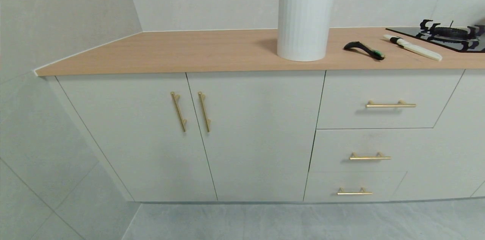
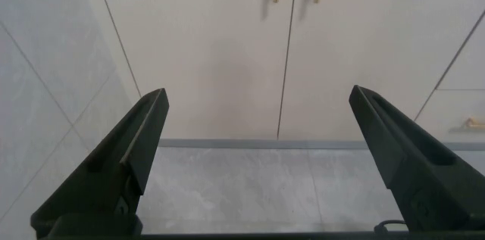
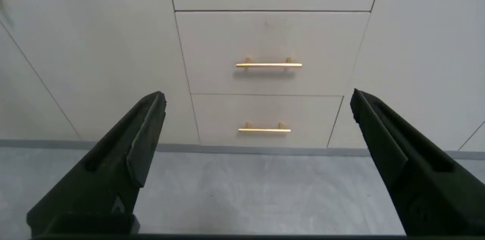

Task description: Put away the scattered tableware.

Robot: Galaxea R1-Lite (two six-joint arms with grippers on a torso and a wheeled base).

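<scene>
On the wooden countertop (image 1: pixel 189 50) stands a tall white ribbed holder (image 1: pixel 305 18). To its right lie a black-handled peeler with a green tip (image 1: pixel 364 50) and a white knife with a black band (image 1: pixel 413 47). My left gripper (image 2: pixel 258 104) is open, held low before the cabinet doors with nothing between its fingers. My right gripper (image 3: pixel 258 107) is open too, held low and facing the lower drawers, also holding nothing.
A black gas hob (image 1: pixel 451 35) sits at the counter's far right. Below are two cabinet doors with gold handles (image 1: pixel 191 111) and three drawers with gold handles (image 1: pixel 390 105). Tiled wall bounds the left side; grey floor (image 1: pixel 303 221) lies in front.
</scene>
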